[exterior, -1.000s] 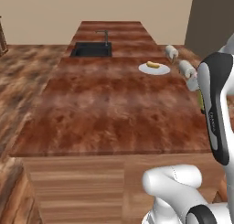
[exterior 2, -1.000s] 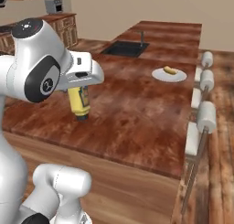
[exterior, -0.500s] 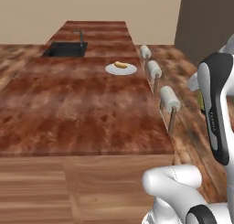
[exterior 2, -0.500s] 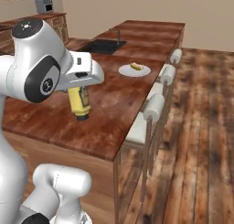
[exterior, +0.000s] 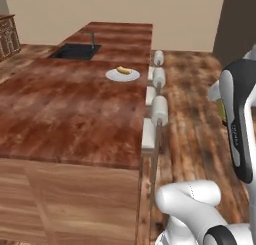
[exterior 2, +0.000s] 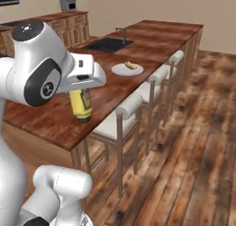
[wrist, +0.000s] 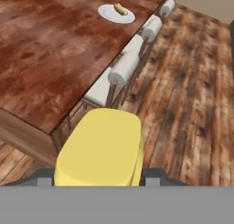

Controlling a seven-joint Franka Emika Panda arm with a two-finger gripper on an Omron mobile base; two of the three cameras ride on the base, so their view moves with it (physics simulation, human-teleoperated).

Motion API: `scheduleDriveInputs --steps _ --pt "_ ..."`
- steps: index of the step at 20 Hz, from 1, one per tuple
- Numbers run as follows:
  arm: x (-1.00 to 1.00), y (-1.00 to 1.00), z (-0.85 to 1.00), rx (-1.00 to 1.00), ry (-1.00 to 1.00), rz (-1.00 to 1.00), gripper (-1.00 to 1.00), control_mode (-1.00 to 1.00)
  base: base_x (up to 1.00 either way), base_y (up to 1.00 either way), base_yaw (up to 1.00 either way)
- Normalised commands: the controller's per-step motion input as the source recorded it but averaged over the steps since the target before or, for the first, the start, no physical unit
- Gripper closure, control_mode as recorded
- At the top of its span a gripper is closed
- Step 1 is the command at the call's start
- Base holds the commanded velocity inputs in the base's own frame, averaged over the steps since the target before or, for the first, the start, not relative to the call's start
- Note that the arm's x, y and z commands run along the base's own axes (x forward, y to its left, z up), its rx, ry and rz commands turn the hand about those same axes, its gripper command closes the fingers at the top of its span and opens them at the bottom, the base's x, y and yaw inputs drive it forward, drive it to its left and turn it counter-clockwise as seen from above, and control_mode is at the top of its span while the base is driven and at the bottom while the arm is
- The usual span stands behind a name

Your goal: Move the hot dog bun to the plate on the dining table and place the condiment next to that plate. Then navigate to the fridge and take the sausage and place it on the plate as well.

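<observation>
My gripper (exterior 2: 80,93) is shut on the condiment (exterior 2: 81,105), a yellow squeeze bottle with a dark label that hangs cap-down from the hand, over the floor just short of the near corner of the dining table (exterior 2: 55,116). In the hand view the condiment's yellow body (wrist: 100,147) sits right in front of the camera. The hot dog bun (exterior: 123,70) (exterior 2: 131,65) (wrist: 120,8) lies on the white plate (exterior: 114,77) (exterior 2: 120,71) (wrist: 107,13), near the far right edge of the reddish-brown dining table (exterior: 65,109) (wrist: 45,49), well ahead of the gripper.
A row of stools with white rolled backs (exterior: 159,109) (exterior 2: 131,107) (wrist: 123,70) lines the table's right side. A dark sink with a faucet (exterior: 75,51) (exterior 2: 108,44) is set into the far end. Open plank floor (exterior 2: 193,142) lies to the right; wooden cabinets (exterior 2: 69,24) stand at the back left.
Both base views have shifted as the camera moved: the table now sits further left, with stools and floor in view. The condiment stays held in the gripper.
</observation>
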Motion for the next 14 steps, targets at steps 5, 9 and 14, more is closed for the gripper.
scheduleDriveInputs --steps 5,9,14 --pt "0.00 0.00 0.00 0.00 0.00 0.00 1.00 1.00 0.26 -0.64 0.52" --pt "0.00 0.00 0.00 0.00 0.00 0.00 1.00 1.00 0.36 -0.69 0.51" --pt "0.00 0.00 0.00 0.00 0.00 0.00 1.00 1.00 0.33 -0.91 0.42"
